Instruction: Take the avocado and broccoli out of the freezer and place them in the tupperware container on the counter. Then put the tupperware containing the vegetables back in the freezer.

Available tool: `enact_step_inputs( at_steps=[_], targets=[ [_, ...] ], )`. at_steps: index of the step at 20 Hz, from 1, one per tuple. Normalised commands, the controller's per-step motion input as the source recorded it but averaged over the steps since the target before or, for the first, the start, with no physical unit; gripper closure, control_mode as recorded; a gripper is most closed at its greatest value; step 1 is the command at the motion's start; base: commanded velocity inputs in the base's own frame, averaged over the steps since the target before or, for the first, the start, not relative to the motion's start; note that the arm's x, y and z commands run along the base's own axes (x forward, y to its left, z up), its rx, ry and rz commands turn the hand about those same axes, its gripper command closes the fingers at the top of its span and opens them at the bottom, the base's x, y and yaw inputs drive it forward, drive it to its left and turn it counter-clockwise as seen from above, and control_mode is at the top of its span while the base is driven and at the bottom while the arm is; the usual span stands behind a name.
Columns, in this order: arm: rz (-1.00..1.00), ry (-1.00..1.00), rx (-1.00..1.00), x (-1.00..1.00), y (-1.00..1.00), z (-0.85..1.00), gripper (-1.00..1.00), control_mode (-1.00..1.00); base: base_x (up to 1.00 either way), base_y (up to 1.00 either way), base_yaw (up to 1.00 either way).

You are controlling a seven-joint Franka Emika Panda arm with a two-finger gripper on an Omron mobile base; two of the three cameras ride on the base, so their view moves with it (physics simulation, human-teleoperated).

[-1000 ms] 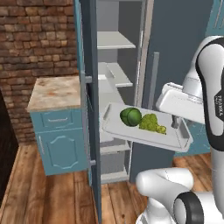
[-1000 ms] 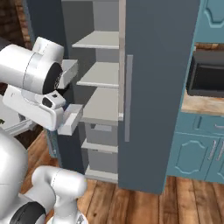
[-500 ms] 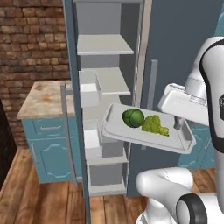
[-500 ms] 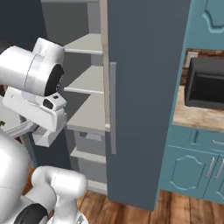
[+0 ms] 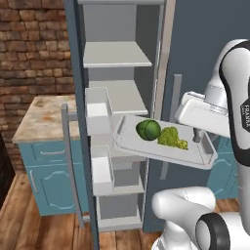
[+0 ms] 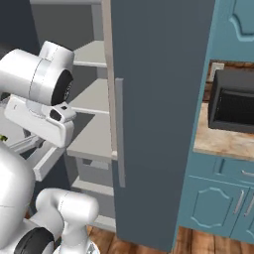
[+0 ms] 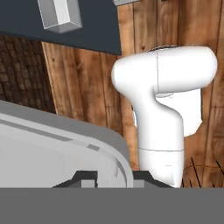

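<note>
The tupperware container [image 5: 163, 149] hangs level in front of the open freezer [image 5: 117, 56], at the height of its middle shelf. In it lie the dark green avocado [image 5: 148, 130] and, touching it on the right, the yellow-green broccoli [image 5: 171, 137]. My gripper [image 5: 199, 136] is shut on the tray's right rim. In the hand view the gripper [image 7: 113, 177] clamps the pale grey tupperware container's rim [image 7: 118, 153] between its dark tips. The beige counter [image 5: 41, 117] stands left of the freezer, behind its open door.
The freezer's open door [image 5: 73, 97] stands edge-on with white bins [image 5: 97, 114] and a bar handle, close to the tray's left end. The freezer's shut right door [image 6: 154, 99] flanks the shelves. A black microwave [image 6: 233, 101] sits on a counter at right. A brick wall [image 5: 34, 49] stands behind.
The freezer has grown larger in both base views, so the base has moved; the freezer's open shelves now sit nearer the tray. The tray stays held with both vegetables in it.
</note>
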Motion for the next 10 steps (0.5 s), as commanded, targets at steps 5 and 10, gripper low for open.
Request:
enact_step_inputs(
  at_steps=[5,10],
  targets=[
    [0.0,0.0,0.0,0.0,0.0,0.0,1.0,1.0,0.61,-0.52,-0.03],
    [0.0,0.0,0.0,0.0,0.0,0.0,1.0,1.0,0.47,-0.19,-0.05]
  ],
)
